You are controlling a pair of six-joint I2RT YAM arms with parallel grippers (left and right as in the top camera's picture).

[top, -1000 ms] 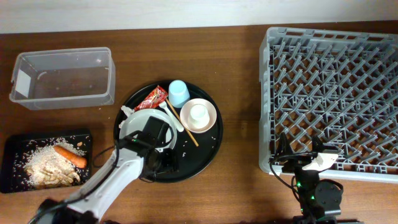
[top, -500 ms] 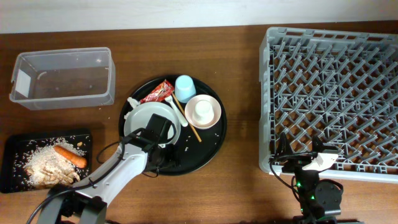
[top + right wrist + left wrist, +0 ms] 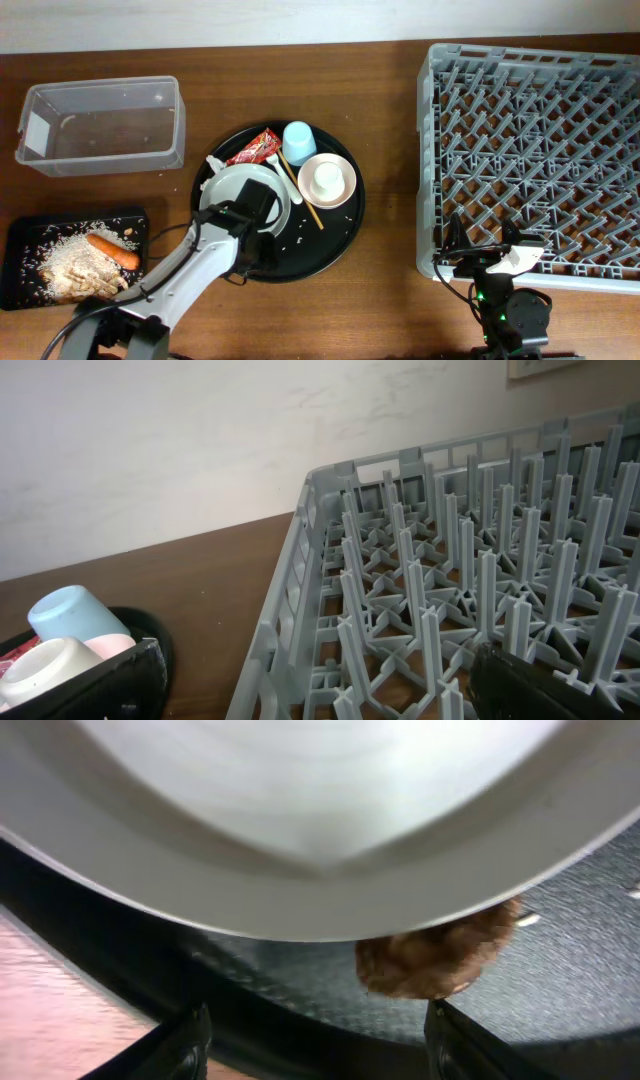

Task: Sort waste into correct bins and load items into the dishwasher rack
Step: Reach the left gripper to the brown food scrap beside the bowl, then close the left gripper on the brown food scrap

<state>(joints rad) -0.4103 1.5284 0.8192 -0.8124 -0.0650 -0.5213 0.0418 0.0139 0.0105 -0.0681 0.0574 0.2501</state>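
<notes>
The round white plate [image 3: 240,185] lies on the left of the big round black tray [image 3: 335,240]. My left gripper [image 3: 258,255] is open at the plate's near rim. In the left wrist view the plate's rim [image 3: 320,820] fills the top and a brown scrap [image 3: 435,955] lies on the tray just beyond my open fingers [image 3: 315,1042]. The red wrapper [image 3: 250,150], light blue cup [image 3: 297,142], white-pink bowl [image 3: 340,190] holding the white cup [image 3: 322,180], and chopsticks [image 3: 303,200] are on the tray. My right gripper [image 3: 320,690] is open and empty at the rack's front left corner [image 3: 440,262].
The clear box [image 3: 100,125] stands at the far left. The shallow black tray [image 3: 20,240] at the near left holds rice [image 3: 70,268] and the carrot [image 3: 112,250]. The grey rack [image 3: 450,560] fills the right side.
The round tray with everything on it has slid a little to the right and away. My left gripper has moved a little to the left at the plate's near rim. The right arm has not moved.
</notes>
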